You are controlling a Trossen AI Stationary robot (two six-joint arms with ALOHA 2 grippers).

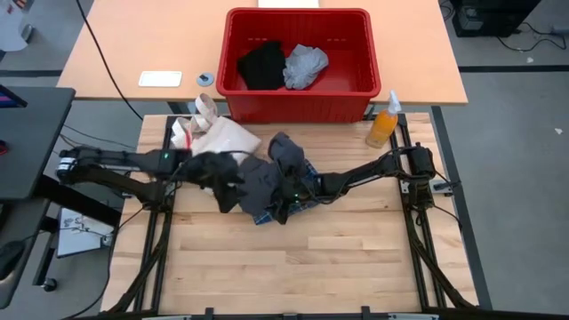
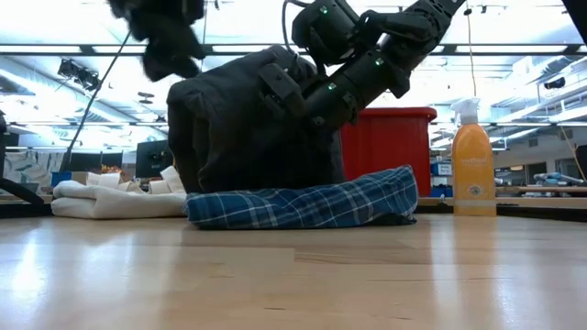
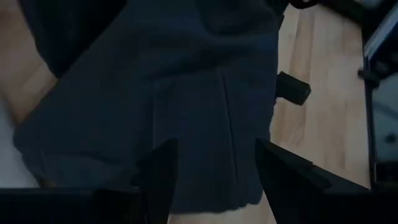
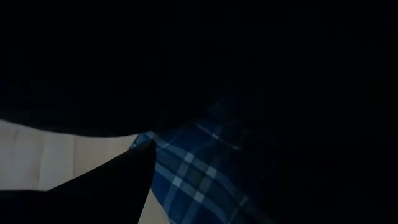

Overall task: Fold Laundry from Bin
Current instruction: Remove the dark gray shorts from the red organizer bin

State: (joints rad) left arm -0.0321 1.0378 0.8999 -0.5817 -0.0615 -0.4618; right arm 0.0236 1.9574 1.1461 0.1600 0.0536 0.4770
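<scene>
A dark charcoal-grey piece stands lifted like a tent over the blue-and-white plaid shirt, which lies flat on the table. My right gripper is sunk into the charcoal piece's top and is open. My left gripper is open above the piece's left end; in the left wrist view its fingers stand apart over the cloth and its hem. A black piece and a light grey piece lie in the red bin. My right gripper is in the charcoal piece near its upper right part, coming in slanting down from the table's right. The cloth covers only one of the fingers. The piece is raised, and its lower edge rests on the plaid shirt.
A cream tote bag lies at the far left of the table, beside the charcoal piece. An orange spray bottle stands at the far right. The red bin stands on the desk behind. The near half of the wooden table is bare.
</scene>
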